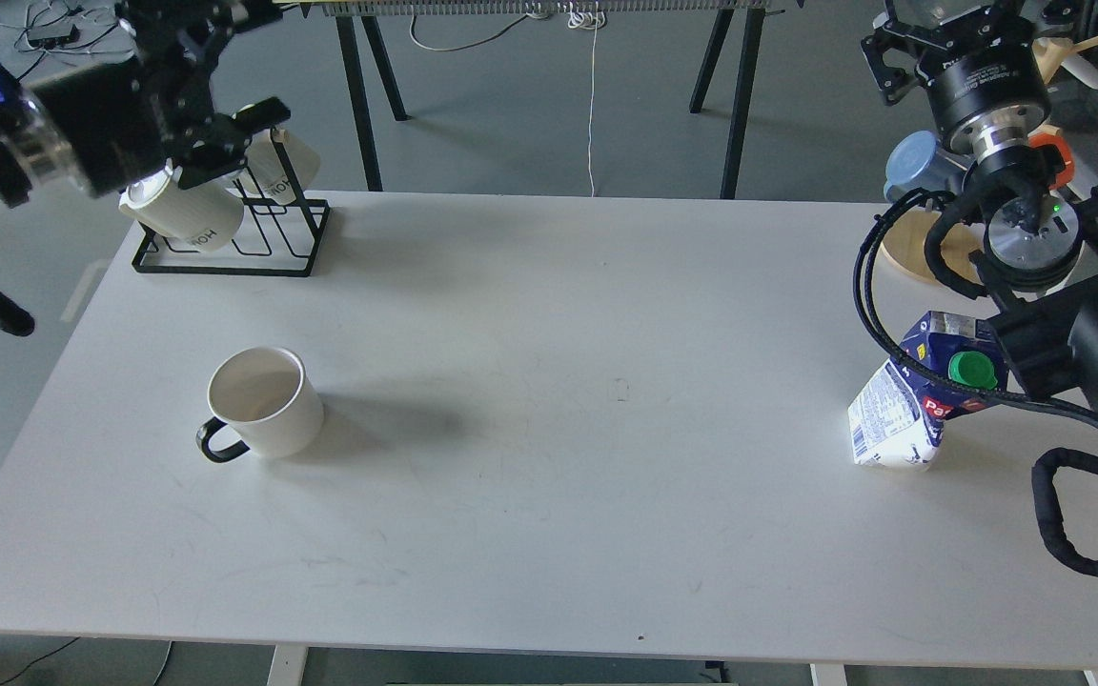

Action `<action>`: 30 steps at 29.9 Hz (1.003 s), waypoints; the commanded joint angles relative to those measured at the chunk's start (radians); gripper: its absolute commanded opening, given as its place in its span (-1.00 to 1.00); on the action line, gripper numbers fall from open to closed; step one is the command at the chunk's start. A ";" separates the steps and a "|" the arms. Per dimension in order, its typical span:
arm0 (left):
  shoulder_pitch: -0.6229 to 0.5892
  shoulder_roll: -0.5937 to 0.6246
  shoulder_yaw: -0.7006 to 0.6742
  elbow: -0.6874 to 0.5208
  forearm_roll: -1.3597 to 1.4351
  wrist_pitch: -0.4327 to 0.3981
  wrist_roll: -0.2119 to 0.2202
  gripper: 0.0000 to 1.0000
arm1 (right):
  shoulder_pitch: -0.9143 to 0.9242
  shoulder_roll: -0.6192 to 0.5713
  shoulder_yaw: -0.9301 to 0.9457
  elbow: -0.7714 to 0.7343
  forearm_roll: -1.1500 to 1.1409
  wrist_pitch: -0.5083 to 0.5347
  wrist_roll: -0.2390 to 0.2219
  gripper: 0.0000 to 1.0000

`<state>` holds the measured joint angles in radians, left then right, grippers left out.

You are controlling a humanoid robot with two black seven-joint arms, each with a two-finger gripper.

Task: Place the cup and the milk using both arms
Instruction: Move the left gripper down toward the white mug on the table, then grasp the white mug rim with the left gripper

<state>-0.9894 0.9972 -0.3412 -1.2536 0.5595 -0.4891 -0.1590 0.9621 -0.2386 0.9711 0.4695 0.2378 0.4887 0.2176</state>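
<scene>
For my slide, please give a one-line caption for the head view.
White cup and milk carton stand apart on a white table, both robot arms raised clear of them.

Single head view, angled forward and down over the white table [549,429], moderately near.

white table [549,534]: wide, matte, faintly scuffed | black wire rack [254,250]: far-left corner, holding two ribbed white mugs [189,214] with lettering, tilted | round wooden stand [921,250]: far-right edge, blue mug [916,164] and orange mug [1054,157] by it | black trestle legs [735,95] behind on grey floor | white cord [592,95] hanging
</scene>
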 commanded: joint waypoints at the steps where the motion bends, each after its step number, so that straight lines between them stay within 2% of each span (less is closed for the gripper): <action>1: 0.015 0.076 0.039 -0.059 0.254 0.000 -0.005 0.85 | -0.013 -0.001 0.000 0.001 0.000 0.000 -0.001 0.99; 7: 0.075 0.139 0.074 -0.135 0.616 0.018 -0.005 0.81 | -0.019 -0.015 0.001 0.001 0.000 0.000 0.000 0.99; 12: 0.127 0.121 0.076 -0.133 0.888 0.102 0.002 0.81 | -0.020 -0.015 0.001 0.003 0.000 0.000 -0.001 0.99; 15: 0.156 0.068 0.076 -0.112 1.000 0.116 0.003 0.78 | -0.020 -0.015 0.001 0.006 0.000 0.000 0.000 0.99; 18: 0.187 0.034 0.076 -0.064 1.082 0.129 -0.004 0.67 | -0.022 -0.015 0.001 0.008 0.000 0.000 0.000 0.99; 21: 0.221 0.014 0.076 -0.040 1.111 0.155 -0.007 0.44 | -0.022 -0.022 0.001 0.008 -0.002 0.000 0.000 0.99; 28: 0.267 -0.032 0.077 -0.007 1.166 0.155 -0.005 0.24 | -0.022 -0.025 0.001 0.008 0.000 0.000 0.000 0.99; 30: 0.270 -0.043 0.077 0.008 1.178 0.155 -0.008 0.13 | -0.022 -0.025 0.001 0.009 -0.002 0.000 0.000 0.99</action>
<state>-0.7286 0.9684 -0.2643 -1.2671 1.7170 -0.3349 -0.1649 0.9402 -0.2633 0.9727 0.4778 0.2369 0.4887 0.2179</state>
